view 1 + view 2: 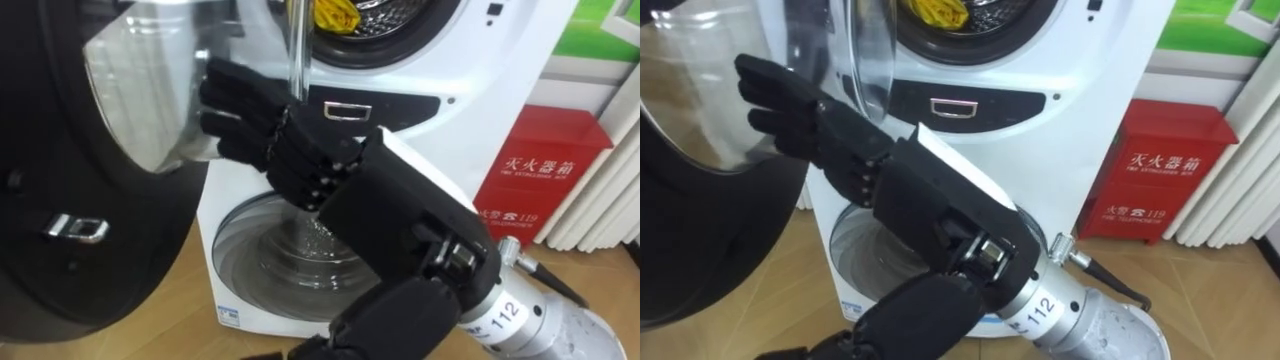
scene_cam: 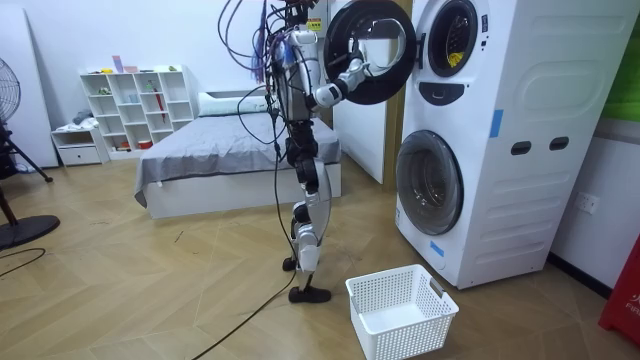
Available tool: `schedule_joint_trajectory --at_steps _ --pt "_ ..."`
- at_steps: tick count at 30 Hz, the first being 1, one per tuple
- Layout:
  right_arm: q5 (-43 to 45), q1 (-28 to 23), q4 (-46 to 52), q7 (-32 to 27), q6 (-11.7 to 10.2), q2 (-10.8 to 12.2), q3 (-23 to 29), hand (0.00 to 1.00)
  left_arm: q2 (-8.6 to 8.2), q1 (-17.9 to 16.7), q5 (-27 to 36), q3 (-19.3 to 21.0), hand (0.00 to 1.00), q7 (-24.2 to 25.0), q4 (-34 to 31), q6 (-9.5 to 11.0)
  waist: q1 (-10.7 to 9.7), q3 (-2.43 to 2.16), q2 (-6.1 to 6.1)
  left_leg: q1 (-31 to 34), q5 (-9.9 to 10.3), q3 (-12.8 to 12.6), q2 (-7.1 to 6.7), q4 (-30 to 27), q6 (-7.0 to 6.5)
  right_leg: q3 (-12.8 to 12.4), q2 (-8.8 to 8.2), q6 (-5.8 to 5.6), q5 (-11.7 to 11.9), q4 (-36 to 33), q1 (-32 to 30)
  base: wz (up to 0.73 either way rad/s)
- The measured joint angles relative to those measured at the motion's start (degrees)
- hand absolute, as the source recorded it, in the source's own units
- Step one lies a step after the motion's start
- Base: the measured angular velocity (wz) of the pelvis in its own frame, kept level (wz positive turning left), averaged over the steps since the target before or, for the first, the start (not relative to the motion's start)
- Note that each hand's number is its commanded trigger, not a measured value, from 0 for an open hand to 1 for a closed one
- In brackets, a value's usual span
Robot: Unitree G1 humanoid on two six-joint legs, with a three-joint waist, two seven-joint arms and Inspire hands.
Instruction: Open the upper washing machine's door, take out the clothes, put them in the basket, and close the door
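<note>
A yellow cloth (image 1: 337, 14) lies in the drum of the upper washing machine (image 2: 452, 38), at the top edge of the eye views. That machine's round door (image 1: 60, 200) is swung open to the left, with its clear glass bowl (image 1: 140, 90) facing me. My right hand (image 1: 255, 125) reaches in from the lower right, and its straight fingers lie against the door's glass and inner rim; it is open and holds nothing. In the room view I stand upright before the stacked machines with that arm raised to the door (image 2: 370, 50).
The lower washing machine's door (image 1: 290, 250) is closed. A red fire-extinguisher box (image 1: 545, 170) stands at the right by a radiator. A white laundry basket (image 2: 400, 310) sits on the wood floor before the machines. A bed (image 2: 230, 160) and a white shelf (image 2: 135, 100) are behind me.
</note>
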State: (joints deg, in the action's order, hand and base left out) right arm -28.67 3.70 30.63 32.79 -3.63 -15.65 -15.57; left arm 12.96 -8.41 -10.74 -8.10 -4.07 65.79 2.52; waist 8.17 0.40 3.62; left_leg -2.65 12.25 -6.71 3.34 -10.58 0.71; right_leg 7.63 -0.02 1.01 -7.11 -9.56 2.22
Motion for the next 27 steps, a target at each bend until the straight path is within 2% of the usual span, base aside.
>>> schedule_joint_trajectory --at_steps 6,10,14,19,24,27 --pt "0.19 0.6 -0.71 1.34 0.28 -0.02 -1.29 0.0 0.05 -0.22 0.01 0.05 0.0 0.01 -0.1 -0.05 0.25 0.06 0.31 0.44 -0.01 0.76 -0.03 -0.05 0.0 0.4 0.0 -0.01 0.0 0.0 -0.17 0.06" --pt "1.3 0.64 -0.73 1.61 0.81 -0.02 -1.34 0.0 0.36 -0.09 0.0 0.07 0.0 0.01 -0.12 -0.05 0.82 0.38 0.92 0.51 -0.01 0.94 -0.04 -0.07 -0.01 0.53 0.0 -0.01 0.0 0.0 -0.19 0.01" --pt "2.18 0.65 -0.88 1.98 1.31 0.02 -1.33 0.0 0.43 -0.14 -0.02 0.12 0.0 0.01 0.0 -0.12 1.43 0.32 1.14 0.56 0.0 1.16 -0.08 -0.2 -0.02 0.67 -0.03 -0.01 0.0 -0.02 -0.17 0.03" --pt "2.76 -0.47 -6.27 3.55 1.94 -0.5 -1.33 0.0 0.36 0.03 0.0 0.35 0.0 0.28 -0.13 -1.58 1.53 0.32 1.11 1.0 -0.01 2.05 -0.1 -0.24 -0.02 1.25 -0.08 -0.01 0.0 0.01 -0.1 0.09" --pt "9.44 -2.83 -14.3 5.54 5.02 -3.93 -2.09 0.0 0.4 -0.16 0.04 0.65 0.0 1.41 -0.22 -3.55 1.56 0.18 1.33 1.35 -0.02 2.3 -0.18 -0.3 -0.03 2.47 -0.26 -0.02 -0.01 0.0 -0.29 0.03" --pt "14.25 -2.83 -18.67 6.65 5.11 -5.52 -1.42 0.0 0.98 0.55 -0.02 1.52 0.0 2.32 -0.44 -3.97 0.6 -0.22 1.94 1.94 -0.08 3.33 -0.34 -0.89 -0.1 3.58 -0.49 -0.02 -0.01 0.13 -0.26 0.17"
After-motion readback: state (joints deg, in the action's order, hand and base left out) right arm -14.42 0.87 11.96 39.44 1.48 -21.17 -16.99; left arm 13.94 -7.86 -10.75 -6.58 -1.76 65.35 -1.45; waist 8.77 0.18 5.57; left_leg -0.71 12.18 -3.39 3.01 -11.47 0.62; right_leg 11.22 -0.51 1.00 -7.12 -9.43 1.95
